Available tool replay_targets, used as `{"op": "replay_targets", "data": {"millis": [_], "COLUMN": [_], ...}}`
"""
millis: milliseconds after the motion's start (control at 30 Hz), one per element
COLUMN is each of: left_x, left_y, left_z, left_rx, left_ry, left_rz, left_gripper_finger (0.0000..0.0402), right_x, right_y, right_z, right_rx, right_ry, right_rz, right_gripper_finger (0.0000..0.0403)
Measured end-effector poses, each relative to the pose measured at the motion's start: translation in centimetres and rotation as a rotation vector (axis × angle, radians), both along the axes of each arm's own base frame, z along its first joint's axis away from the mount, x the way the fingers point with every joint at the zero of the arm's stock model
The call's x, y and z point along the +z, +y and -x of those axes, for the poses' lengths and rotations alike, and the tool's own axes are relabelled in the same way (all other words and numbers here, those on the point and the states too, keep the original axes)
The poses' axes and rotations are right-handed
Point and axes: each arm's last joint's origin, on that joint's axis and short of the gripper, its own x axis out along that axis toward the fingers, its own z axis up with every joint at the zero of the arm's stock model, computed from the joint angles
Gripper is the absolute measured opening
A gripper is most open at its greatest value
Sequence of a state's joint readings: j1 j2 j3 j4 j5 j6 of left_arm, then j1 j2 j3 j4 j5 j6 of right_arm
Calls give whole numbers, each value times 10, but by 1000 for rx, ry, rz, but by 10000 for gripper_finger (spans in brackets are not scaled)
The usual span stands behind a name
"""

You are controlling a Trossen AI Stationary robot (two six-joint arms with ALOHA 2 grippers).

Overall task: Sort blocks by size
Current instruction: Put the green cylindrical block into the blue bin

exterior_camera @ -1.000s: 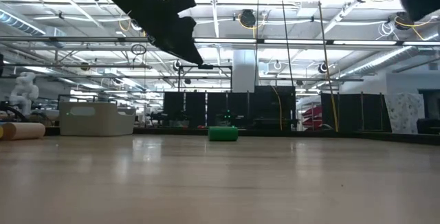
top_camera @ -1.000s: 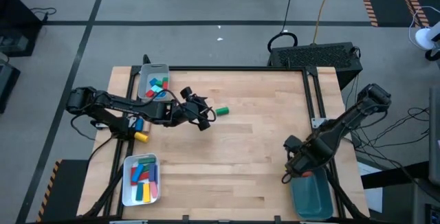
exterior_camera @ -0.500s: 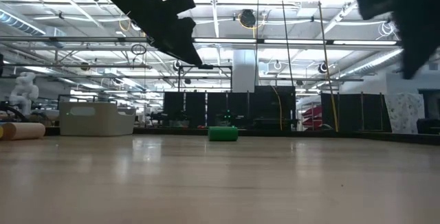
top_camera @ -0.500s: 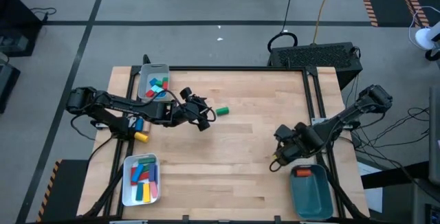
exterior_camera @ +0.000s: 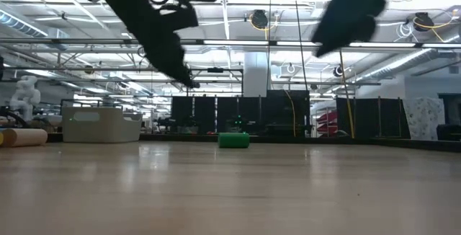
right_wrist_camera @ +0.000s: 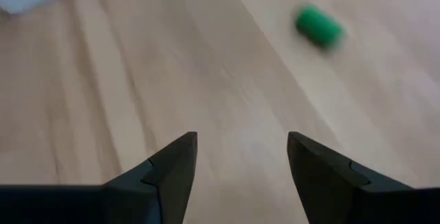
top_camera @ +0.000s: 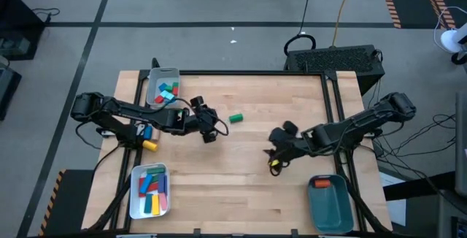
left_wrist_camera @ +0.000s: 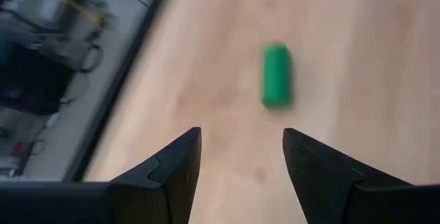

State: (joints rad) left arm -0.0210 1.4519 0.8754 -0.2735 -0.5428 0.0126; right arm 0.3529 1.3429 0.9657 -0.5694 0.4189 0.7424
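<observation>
At the far left of my bench (top_camera: 248,187) sit two trays: the grey tray (top_camera: 162,85) at the back edge holds red, teal and green blocks, and the white tray (top_camera: 149,190) at the front edge holds a row of red, teal, green, yellow and blue ones. Between them, on the bench's left side, a yellow cylinder (top_camera: 149,145) and a blue piece (top_camera: 147,131) lie by the frame.

My left claw (top_camera: 209,131) hangs above the wood right of the grey tray, its fingers (left_wrist_camera: 172,169) spread apart and holding nothing. Just beyond it lies the green cylinder (top_camera: 235,118), on its side on bare wood, touching neither claw; my left wrist view shows it ahead of the open fingers.

Farther right, my right claw (top_camera: 276,150) reaches toward mid-bench, fingers (right_wrist_camera: 168,172) also apart and empty, the same green cylinder visible ahead of it and well apart.

At the front right corner the teal tray (top_camera: 330,205) holds one orange block (top_camera: 320,183).
</observation>
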Motion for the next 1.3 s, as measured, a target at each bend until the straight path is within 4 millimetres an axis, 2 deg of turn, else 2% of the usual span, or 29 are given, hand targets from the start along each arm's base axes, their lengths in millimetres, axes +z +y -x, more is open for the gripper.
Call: {"op": "replay_targets", "data": {"millis": [133,267,400,567,733,933,1100,1200,1300], "left_x": [-7,-7,-5,-5,-6,-7,-8,-8,-7], "left_y": [-3,-1,4,6,6,8,7,9,10], "left_z": [7,6,4,4,5,6,8,8,7], "left_rx": [-80,-71,-53,-45,-42,-35,-41,-46,-48], "left_ry": [125,103,77,77,84,101,125,127,130], "left_rz": [64,64,60,61,60,59,65,53,47], "left_gripper_finger": [207,207,207,207,207,207,207,207,207], "right_x": [-4,-19,-40,-53,-61,-82,-96,-104,-113], "right_y": [-4,-23,-63,-117,-150,-170,-178,-181,-184], "right_z": [-24,-47,-64,-82,-105,-136,-151,-155,-155], "right_rx": [121,173,162,212,324,396,430,461,464], "right_ry": [-75,-48,50,118,137,206,329,357,375], "right_rz": [111,238,337,319,336,347,304,283,263], "right_gripper_finger": [210,210,210,210,212,250,282,282,265]}}
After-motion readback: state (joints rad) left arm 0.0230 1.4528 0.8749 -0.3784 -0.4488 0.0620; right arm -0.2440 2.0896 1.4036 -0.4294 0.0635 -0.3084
